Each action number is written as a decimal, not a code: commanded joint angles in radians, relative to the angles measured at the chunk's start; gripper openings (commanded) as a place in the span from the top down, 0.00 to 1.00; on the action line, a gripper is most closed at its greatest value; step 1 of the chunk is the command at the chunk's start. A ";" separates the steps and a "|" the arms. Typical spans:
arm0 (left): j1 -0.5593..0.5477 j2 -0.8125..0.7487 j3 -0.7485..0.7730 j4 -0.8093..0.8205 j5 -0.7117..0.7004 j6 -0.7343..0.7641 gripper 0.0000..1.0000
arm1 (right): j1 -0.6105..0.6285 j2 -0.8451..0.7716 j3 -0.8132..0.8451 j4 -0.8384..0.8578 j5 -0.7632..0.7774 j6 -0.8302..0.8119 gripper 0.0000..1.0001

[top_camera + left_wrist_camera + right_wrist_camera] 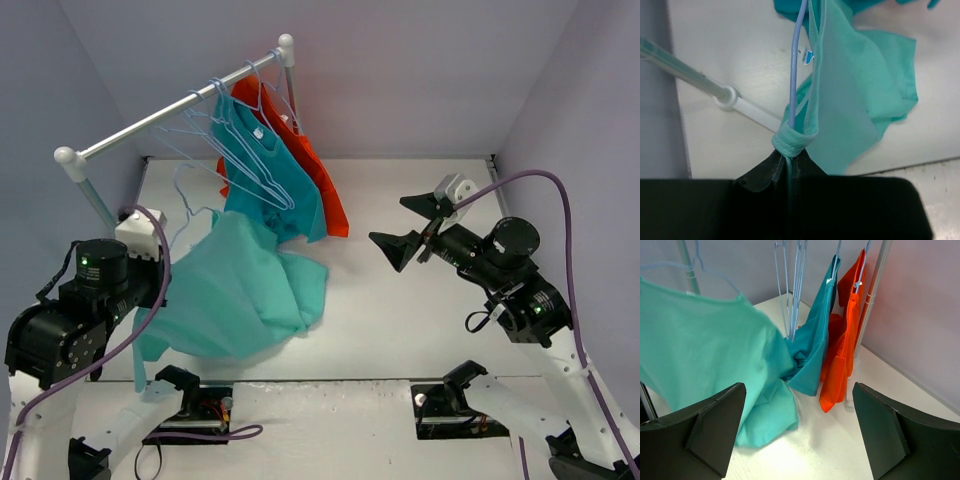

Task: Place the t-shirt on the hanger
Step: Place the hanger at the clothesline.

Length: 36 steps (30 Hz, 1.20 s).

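The mint t-shirt [235, 290] hangs raised at the left, its lower part resting on the table. In the left wrist view my left gripper [787, 162] is shut on a rolled edge of the t-shirt [850, 85], and the light-blue hanger wire [796, 65] runs into that same pinch. The white neck label [806, 56] shows beside the wire. In the right wrist view the hanger's hook [720, 276] rises above the t-shirt's neck [695, 340]. My right gripper [400, 226] is open and empty, to the right of the t-shirt and apart from it; it also shows wide open in the right wrist view [799, 390].
A rack rail [170, 115] crosses the back left on white posts. On it hang several empty light-blue hangers [200, 140], a darker teal t-shirt [262, 170] and an orange-red garment [325, 190]. Grey walls enclose the white table [420, 330].
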 commanded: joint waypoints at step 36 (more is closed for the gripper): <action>0.001 0.294 0.055 0.649 -0.508 -0.131 1.00 | -0.005 -0.056 -0.056 0.075 0.045 -0.025 0.13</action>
